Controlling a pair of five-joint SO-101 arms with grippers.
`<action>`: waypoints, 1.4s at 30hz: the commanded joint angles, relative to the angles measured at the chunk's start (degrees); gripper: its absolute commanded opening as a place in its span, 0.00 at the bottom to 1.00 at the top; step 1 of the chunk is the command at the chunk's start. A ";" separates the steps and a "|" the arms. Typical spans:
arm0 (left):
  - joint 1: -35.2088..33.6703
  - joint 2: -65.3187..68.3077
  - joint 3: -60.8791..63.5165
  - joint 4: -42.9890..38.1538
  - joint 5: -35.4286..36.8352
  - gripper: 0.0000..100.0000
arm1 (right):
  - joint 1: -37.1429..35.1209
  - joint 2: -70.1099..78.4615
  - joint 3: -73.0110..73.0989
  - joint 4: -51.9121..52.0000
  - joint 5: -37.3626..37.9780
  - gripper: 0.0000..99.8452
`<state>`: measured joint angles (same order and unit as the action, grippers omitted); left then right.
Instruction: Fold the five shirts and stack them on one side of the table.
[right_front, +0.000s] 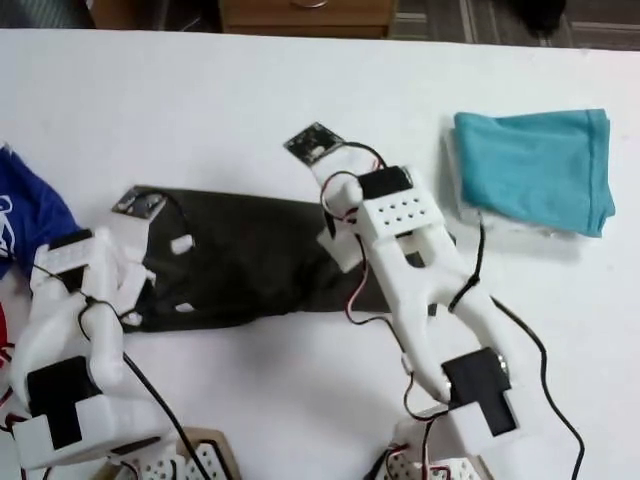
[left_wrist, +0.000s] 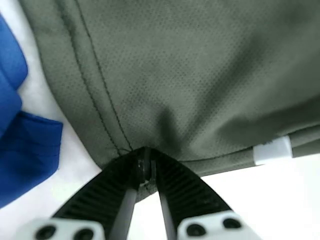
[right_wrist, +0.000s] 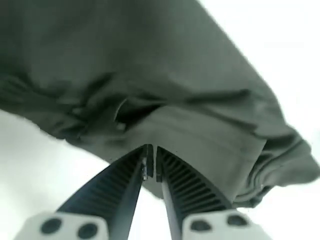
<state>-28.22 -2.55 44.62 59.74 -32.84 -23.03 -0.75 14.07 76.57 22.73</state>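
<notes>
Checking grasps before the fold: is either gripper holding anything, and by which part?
Only one holds the dark shirt: left gripper pinches a hemmed corner, right gripper is closed but empty above the cloth.

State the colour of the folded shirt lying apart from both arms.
The folded shirt is teal, clearest in the high view.

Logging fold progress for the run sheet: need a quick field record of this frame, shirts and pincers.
dark shirt: stretched as a band across the middle of the table
left pincer: shut on its hem
right pincer: shut but empty, above the dark shirt
teal shirt: folded, right side
blue shirt: left edge, beside the left arm
</notes>
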 joint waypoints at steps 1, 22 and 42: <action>-0.70 0.62 -0.04 -2.99 -0.44 0.03 | -1.19 -3.03 1.05 1.01 0.09 0.02; -0.70 0.62 0.04 -2.99 -0.44 0.03 | -10.77 0.92 6.33 -11.47 -0.53 0.02; -0.70 0.62 -0.04 -2.99 -0.44 0.03 | -16.40 6.73 8.26 -8.04 -0.09 0.02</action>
<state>-28.22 -2.55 44.62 59.74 -32.84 -39.03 7.60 22.59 65.67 22.73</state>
